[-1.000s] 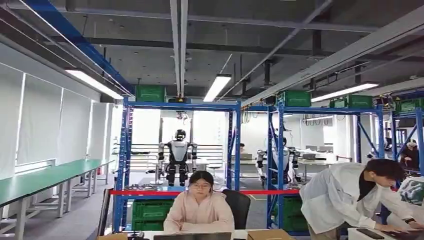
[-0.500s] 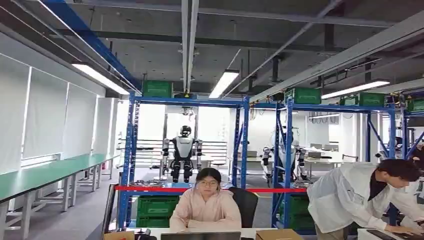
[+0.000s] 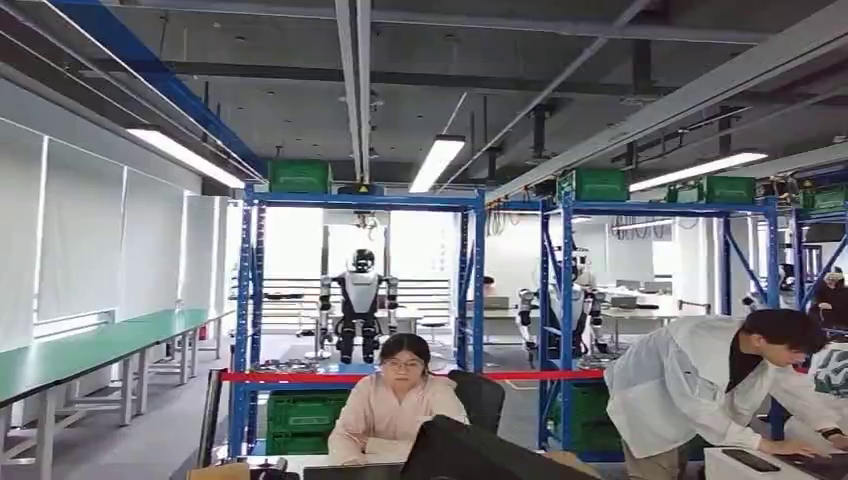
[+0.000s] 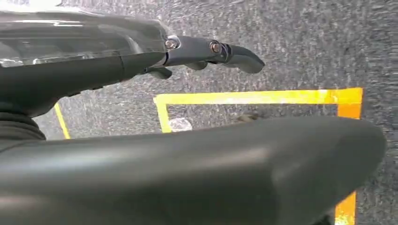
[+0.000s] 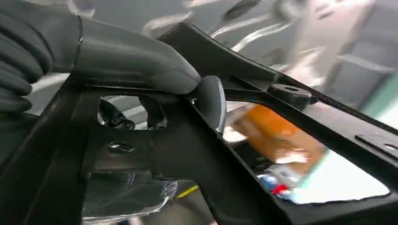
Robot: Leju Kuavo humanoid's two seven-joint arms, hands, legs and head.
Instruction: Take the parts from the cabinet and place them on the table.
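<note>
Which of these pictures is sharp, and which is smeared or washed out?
Head view: sharp, though the far windows glare white. Right wrist view: background streaked with blur behind the black part under the right hand. Left wrist view: floor tape crisp.

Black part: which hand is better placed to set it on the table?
Right. The right hand already grips the black part, thumb over its frame; the left hand hangs over the floor holding nothing.

Blue metal racks with green crates on top stand in the middle of the frame. Long green benches run at lower left, below white blinds. Ceiling lights glow above.
</note>
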